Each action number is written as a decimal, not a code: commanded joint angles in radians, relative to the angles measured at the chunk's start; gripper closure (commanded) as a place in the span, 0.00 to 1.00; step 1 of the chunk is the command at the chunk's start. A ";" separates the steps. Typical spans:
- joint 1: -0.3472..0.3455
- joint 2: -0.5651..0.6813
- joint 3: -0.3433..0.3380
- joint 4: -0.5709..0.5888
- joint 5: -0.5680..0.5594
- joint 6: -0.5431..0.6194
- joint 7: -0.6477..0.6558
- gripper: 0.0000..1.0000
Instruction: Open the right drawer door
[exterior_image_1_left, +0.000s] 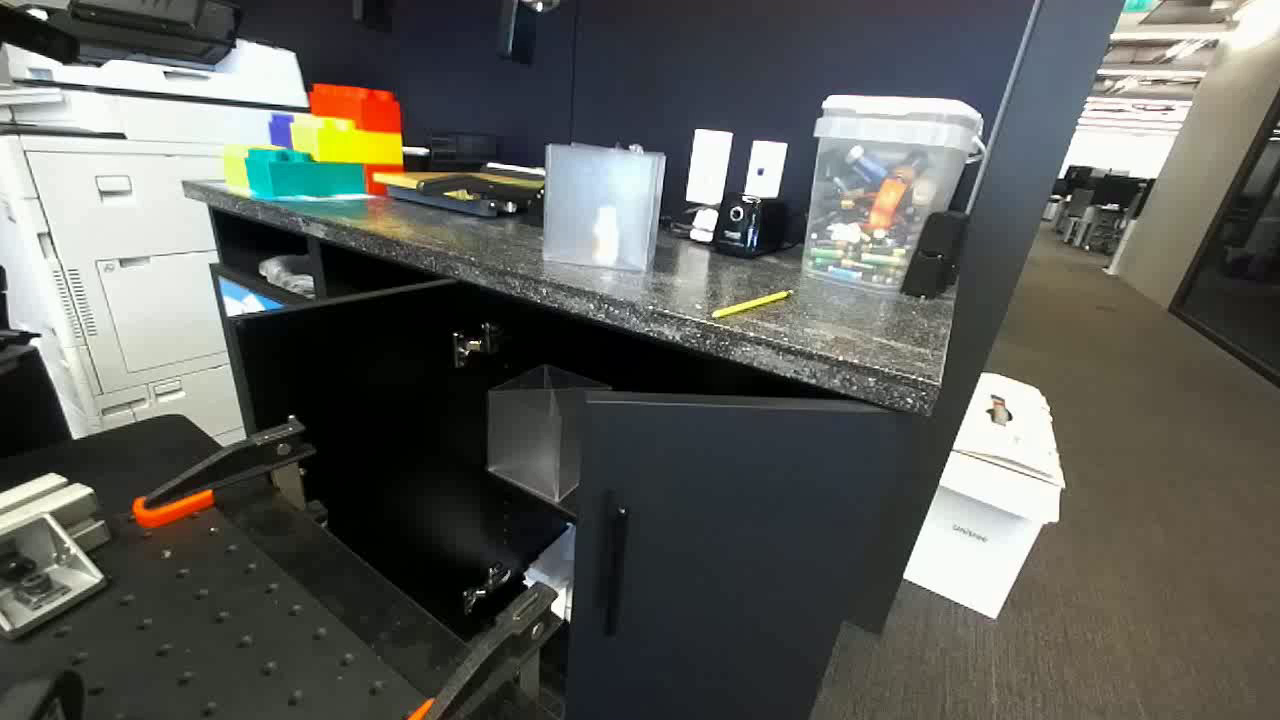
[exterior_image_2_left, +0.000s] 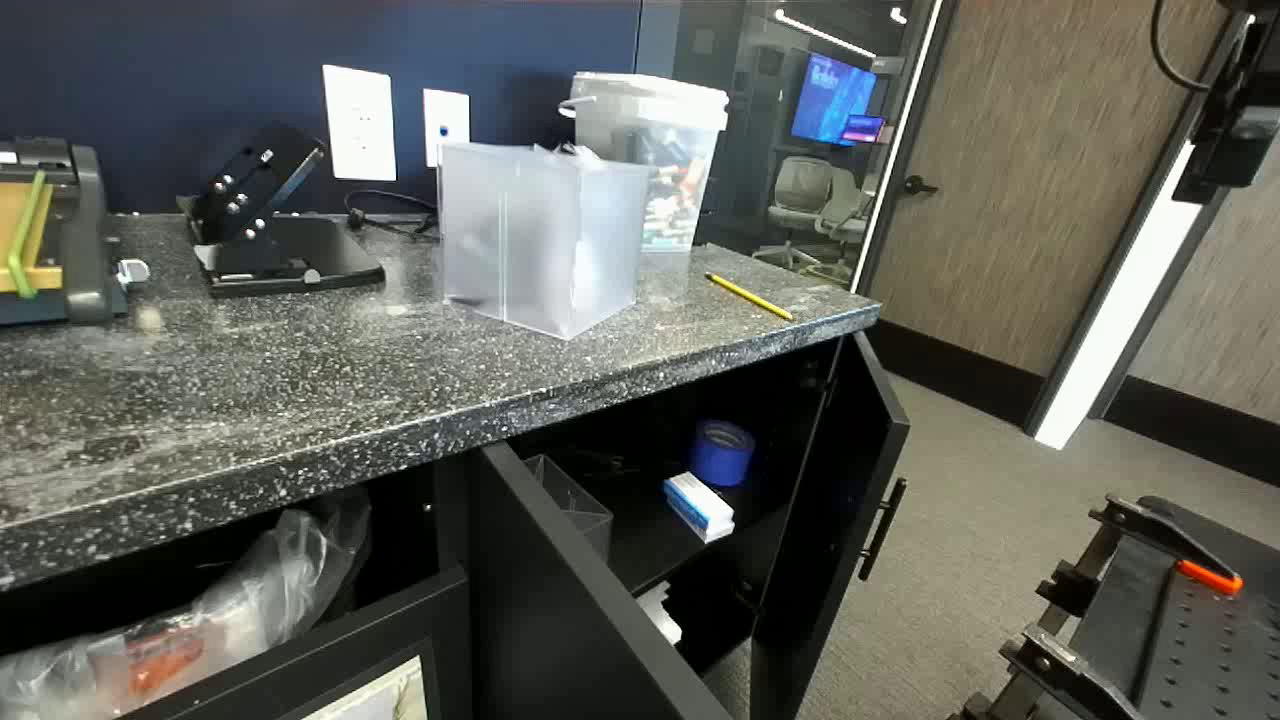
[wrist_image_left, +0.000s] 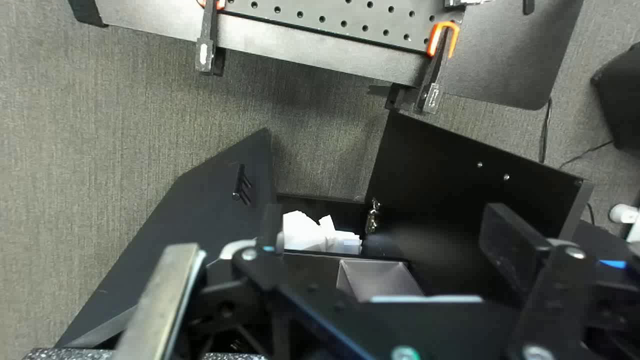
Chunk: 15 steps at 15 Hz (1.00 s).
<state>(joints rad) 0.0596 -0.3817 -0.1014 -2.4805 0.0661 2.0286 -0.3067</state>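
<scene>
The right drawer door (wrist_image_left: 195, 220), partly open, lies below and to one side of the wide-spread, empty claw (wrist_image_left: 386, 225), which should press the door's inner face smoothly outward.

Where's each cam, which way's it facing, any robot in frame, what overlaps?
An exterior view: near the perforated table, angled at the handled door; no robot part recognisable.
An exterior view: raised, looking across the counter toward the pencil; dark hardware, possibly robot, upper right.
Wrist view: on the wrist, facing down toward the floor; open end effector in the lower half.
Shared: both exterior views show the pencil, lidded tub and handled door.
</scene>
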 joint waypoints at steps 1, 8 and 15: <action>-0.011 0.001 0.010 0.001 0.004 -0.002 -0.003 0.00; -0.010 0.103 0.014 0.039 0.016 0.043 0.026 0.00; -0.014 0.476 0.040 0.151 0.116 0.292 0.111 0.00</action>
<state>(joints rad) 0.0582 -0.0839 -0.0886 -2.4200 0.1100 2.2373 -0.2285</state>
